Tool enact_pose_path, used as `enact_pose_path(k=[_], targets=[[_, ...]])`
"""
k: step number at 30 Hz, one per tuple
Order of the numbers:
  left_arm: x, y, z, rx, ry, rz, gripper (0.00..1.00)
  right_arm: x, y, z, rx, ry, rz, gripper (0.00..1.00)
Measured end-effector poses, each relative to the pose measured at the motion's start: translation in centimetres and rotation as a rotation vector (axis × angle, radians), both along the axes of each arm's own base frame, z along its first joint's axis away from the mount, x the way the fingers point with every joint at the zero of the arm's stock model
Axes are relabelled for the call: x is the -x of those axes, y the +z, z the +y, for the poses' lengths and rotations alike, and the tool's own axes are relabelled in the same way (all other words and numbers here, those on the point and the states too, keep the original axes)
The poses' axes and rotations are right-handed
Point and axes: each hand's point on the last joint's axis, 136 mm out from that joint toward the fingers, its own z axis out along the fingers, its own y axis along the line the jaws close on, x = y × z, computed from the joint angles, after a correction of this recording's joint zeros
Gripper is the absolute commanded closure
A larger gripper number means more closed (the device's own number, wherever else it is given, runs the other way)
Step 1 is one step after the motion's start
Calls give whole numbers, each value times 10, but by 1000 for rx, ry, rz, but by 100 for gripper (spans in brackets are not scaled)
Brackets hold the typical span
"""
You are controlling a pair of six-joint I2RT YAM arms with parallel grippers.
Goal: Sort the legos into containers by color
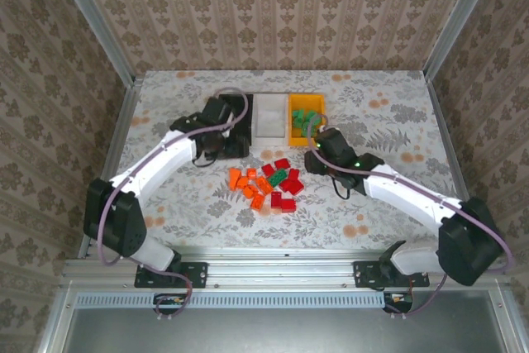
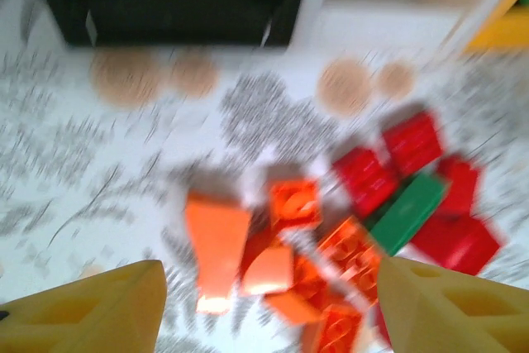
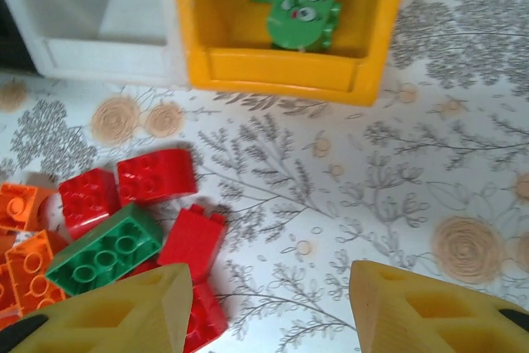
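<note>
One green lego [image 3: 303, 6] in the orange-yellow bin [image 3: 281, 68] bears a face.

Papered booth around a flowered worktop

The worktop [image 1: 165, 101] is pale, printed with grey leaves and tan blossoms, and it meets walls on three sides: the back wall [image 1: 281, 6], left wall [image 1: 37, 80] and right wall [image 1: 496, 88], all in beige damask wallpaper. Slim aluminium posts [image 1: 95, 18] rise from the far corners. A ribbed aluminium rail [image 1: 281, 274] runs along the near edge, with a dark grey panel [image 1: 273, 330] below it. The light is even and diffuse, so shadows stay soft.
</note>
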Motion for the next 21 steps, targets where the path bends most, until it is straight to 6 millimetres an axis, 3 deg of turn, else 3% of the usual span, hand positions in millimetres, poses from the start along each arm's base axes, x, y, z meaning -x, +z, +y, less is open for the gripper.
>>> enact_pose_path(k=[2, 5, 9, 16, 21], targets=[[15, -14, 4, -40, -31, 22, 31, 0, -4, -7, -13, -9, -16, 46], [21, -18, 1, -76, -75, 7, 30, 1, -15, -13, -16, -10, -5, 46], [18, -22, -4, -102, -105, -11, 31, 0, -20, -15, -37, -12, -16, 46], [10, -71, -5, -185, -112, 78, 35, 8, -31, -19, -61, -15, -43, 47], [1, -75, -10, -177, -108, 50, 41, 7, -29, -22, -64, -27, -66, 47]])
